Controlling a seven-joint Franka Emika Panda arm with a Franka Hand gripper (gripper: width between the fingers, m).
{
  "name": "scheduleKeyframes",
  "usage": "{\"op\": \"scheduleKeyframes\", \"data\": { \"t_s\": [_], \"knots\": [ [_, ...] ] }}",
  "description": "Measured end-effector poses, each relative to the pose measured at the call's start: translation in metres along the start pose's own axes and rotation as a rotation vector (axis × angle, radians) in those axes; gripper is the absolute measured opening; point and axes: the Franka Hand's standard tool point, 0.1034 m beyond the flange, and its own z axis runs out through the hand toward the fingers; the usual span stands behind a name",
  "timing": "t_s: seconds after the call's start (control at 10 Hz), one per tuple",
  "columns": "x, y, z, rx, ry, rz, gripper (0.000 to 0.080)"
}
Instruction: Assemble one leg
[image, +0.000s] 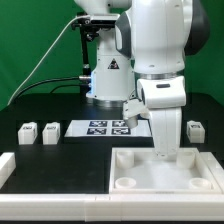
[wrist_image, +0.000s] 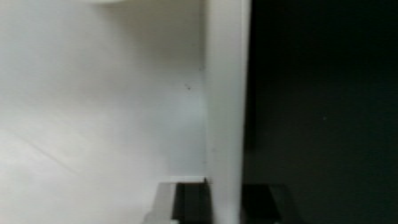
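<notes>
1. The gripper (image: 165, 151) hangs over the smooth white tray-like tabletop (image: 195, 166); it is nearly closed, likely gripping the rim.
2. One stubby, square-tagged leg (image: 194, 128) stands on the black table (image: 60, 160) at the gripper's 2 o'clock.

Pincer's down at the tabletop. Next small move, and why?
Probably open the pincer to release the tabletop rim: the wrist view appears to show that rim running between the fingers, likely gripped. The nearest leg lies untouched, so no leg work yet.
</notes>
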Motion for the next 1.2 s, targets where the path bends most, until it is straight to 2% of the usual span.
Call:
{"op": "scheduleKeyframes", "data": {
  "t_s": [0.2, 0.3, 0.4, 0.5, 0.6, 0.7, 1.0, 1.2],
  "knots": [
    [0.001, 0.000, 0.000, 0.000, 0.000, 0.016, 0.0064],
    [0.000, 0.000, 0.000, 0.000, 0.000, 0.017, 0.0269],
    [0.000, 0.000, 0.000, 0.000, 0.000, 0.020, 0.0405],
    [-0.001, 0.000, 0.000, 0.000, 0.000, 0.021, 0.0405],
    [-0.001, 0.000, 0.000, 0.000, 0.000, 0.022, 0.0576],
    [-0.001, 0.000, 0.000, 0.000, 0.000, 0.023, 0.0629],
    [0.001, 0.002, -0.005, -0.008, 0.000, 0.050, 0.0646],
    [0.007, -0.003, -0.022, -0.024, -0.007, 0.114, 0.0649]
  ]
}}
